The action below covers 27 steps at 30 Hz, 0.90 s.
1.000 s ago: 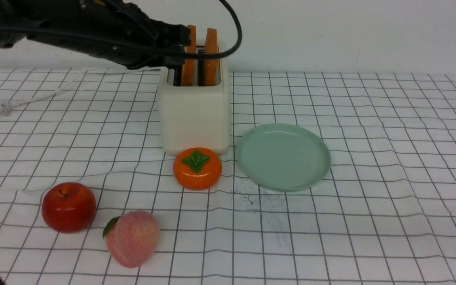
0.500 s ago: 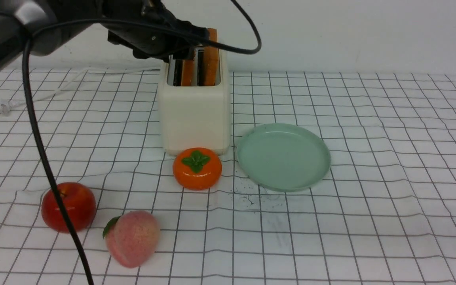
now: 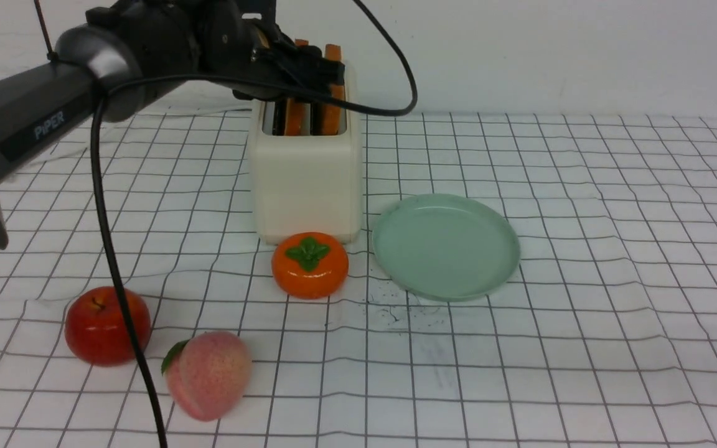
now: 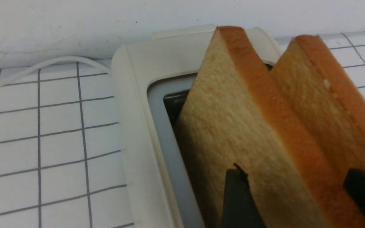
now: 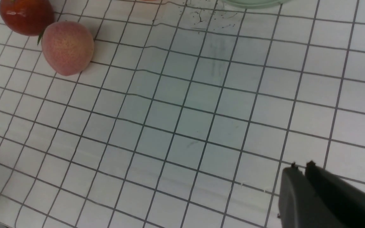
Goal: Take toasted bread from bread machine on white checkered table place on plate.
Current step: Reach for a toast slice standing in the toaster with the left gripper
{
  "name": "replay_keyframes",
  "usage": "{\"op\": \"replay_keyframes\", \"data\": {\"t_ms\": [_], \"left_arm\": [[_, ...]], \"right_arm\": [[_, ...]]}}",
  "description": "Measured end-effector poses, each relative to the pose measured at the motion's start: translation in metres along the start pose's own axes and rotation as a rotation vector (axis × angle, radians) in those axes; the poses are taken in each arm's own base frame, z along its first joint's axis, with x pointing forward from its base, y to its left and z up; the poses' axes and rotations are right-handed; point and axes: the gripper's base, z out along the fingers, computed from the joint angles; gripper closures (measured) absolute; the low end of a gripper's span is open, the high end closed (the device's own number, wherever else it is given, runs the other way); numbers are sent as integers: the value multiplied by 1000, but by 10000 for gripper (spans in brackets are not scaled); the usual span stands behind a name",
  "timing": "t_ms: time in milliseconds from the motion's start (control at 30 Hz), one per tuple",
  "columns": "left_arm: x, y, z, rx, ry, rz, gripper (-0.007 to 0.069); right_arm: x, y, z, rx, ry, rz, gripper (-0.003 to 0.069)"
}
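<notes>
Left gripper (image 4: 299, 177) gapes around one toast slice (image 4: 233, 126), apparently ungripped; right gripper's (image 5: 302, 166) fingers meet, empty. Both slices stand in the toaster (image 3: 305, 186), plate (image 3: 445, 246) at its four o'clock. Descending off-centre could snag the neighbouring slice (image 4: 331, 107).

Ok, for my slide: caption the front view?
Left gripper at the toaster, two toast slices upright in its slots, plate empty.
</notes>
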Motion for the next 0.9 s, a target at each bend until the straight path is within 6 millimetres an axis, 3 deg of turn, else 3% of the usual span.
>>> {"op": "replay_keyframes", "data": {"t_ms": [100,200,400,633,767,900], "left_arm": [[3,1,7,-9,-17,28,233],[5,2,13,-13,-38,49,306],[4,3,16,-15,-69,67,524],[3,3,16,-13,-80,67,519],[0,3,11,-13,-85,67,519],[-5,2,7,-11,-100,67,519]], "right_arm": [[-2,0,0,-4,-20,-10,615],[-8,1,0,-15,-85,-42,611],[-20,4,-3,-32,-228,-105,609],[-31,8,-19,-48,-444,-204,611],[-35,11,-38,-59,-609,-251,672],[-34,11,-47,-64,-668,-264,678]]}}
